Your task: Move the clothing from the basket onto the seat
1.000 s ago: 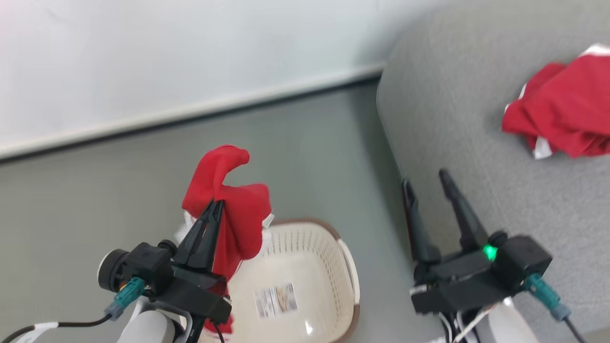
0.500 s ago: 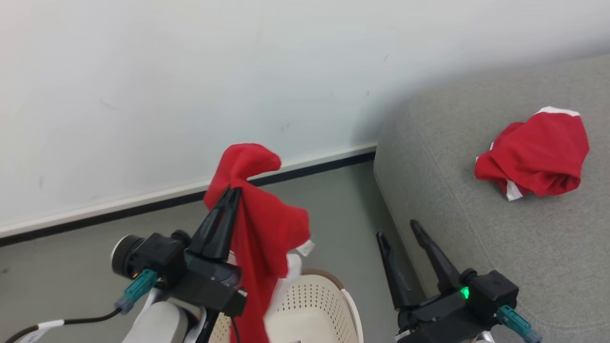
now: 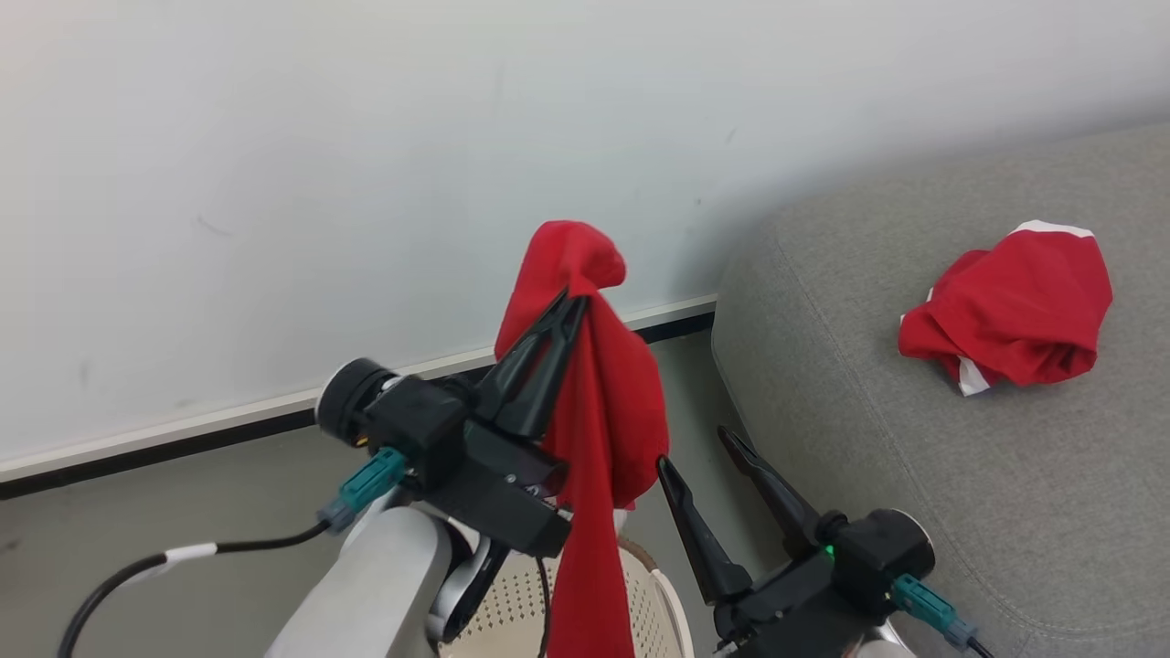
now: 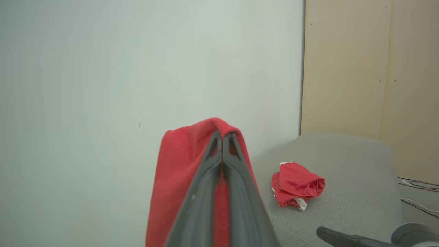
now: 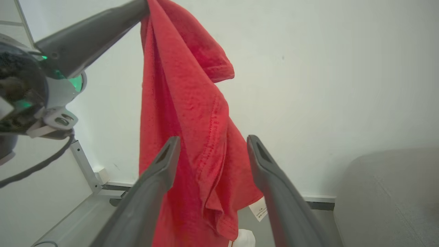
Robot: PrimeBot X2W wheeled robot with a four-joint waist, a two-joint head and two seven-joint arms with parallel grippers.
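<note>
Firmly, the left claw [image 3: 576,297] is clenched on a red garment [image 3: 603,402], its two dark fingers pressed together with the cloth pinched near their tips. A hump of fabric rises over the tips, and the rest hangs down in a long fold on the claw's right side. In the left wrist view the same cloth [image 4: 175,164] drapes over both sides of the shut fingers. The right claw [image 3: 693,448] stands released and holds nothing, fingers spread wide and pointing up. It sits just beside the hanging fold, and whether it touches the fold cannot be told. Seen along that claw, the garment [image 5: 181,103] hangs beyond the gap between the fingers, with a small white tag [image 5: 258,209] at its lower edge. Below the left arm, the basket [image 3: 672,612] sits on the grey floor [image 3: 183,493], its perforated wall and brown rim showing at the picture's bottom edge, behind the garment's lower end. To the right lies the grey seat [image 3: 960,475], close to the white wall [image 3: 366,137]. On the seat rests a second red garment [image 3: 1005,315], crumpled, with white trim.
</note>
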